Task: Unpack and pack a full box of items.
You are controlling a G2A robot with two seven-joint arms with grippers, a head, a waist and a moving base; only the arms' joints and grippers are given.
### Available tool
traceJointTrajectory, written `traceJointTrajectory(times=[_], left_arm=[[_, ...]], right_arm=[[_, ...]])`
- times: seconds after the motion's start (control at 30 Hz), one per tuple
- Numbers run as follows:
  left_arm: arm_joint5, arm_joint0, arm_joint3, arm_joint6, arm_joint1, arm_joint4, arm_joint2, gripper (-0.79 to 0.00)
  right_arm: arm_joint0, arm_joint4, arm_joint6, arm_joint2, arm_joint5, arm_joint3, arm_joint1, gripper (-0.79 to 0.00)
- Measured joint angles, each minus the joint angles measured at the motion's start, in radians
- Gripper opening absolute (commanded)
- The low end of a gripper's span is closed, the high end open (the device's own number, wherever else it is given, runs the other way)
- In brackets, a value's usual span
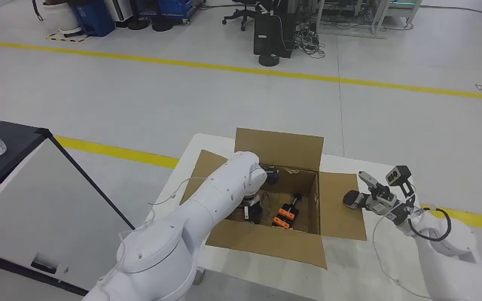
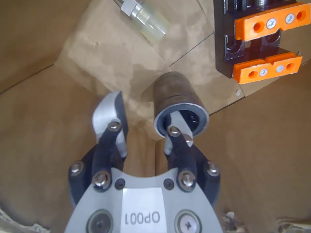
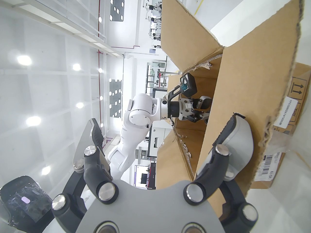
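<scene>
Left gripper (image 2: 144, 107) is down inside the cardboard box (image 1: 279, 150), fingers parted at medium width. One finger (image 2: 178, 122) is poked into the open bore of a dark metal sleeve (image 2: 178, 95); the other finger is outside it, with a gap to its wall, so nothing is clamped. Past the fingertips, a clear tube with a threaded metal end (image 2: 141, 16) lies on the box floor. A black clamp with orange pads (image 2: 257, 32) lies off to the sleeve's side. Right gripper (image 3: 165, 122) is spread wide and holds nothing, outside the box just beside a side flap (image 3: 255, 78).
</scene>
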Motion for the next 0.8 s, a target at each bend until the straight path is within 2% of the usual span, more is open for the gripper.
traceJointTrajectory(times=[0.27,0.5,0.67,0.8], left_arm=[[-0.017,-0.007,0.01,-0.022,-0.007,-0.008,-0.015,-0.785],[-0.015,-0.038,-0.001,-0.053,-0.004,-0.067,-0.058,-0.785],[0.011,-0.079,-0.037,-0.114,0.01,-0.126,-0.106,-0.785],[0.075,-0.115,-0.096,-0.161,0.036,-0.165,-0.154,-0.785]], right_arm=[[0.0,0.0,0.0,0.0,0.0,0.0,0.0,0.0],[0.0,0.0,0.0,0.0,0.0,0.0,0.0,0.0],[0.0,0.0,0.0,0.0,0.0,0.0,0.0,0.0],[0.0,0.0,0.0,0.0,0.0,0.0,0.0,0.0]])
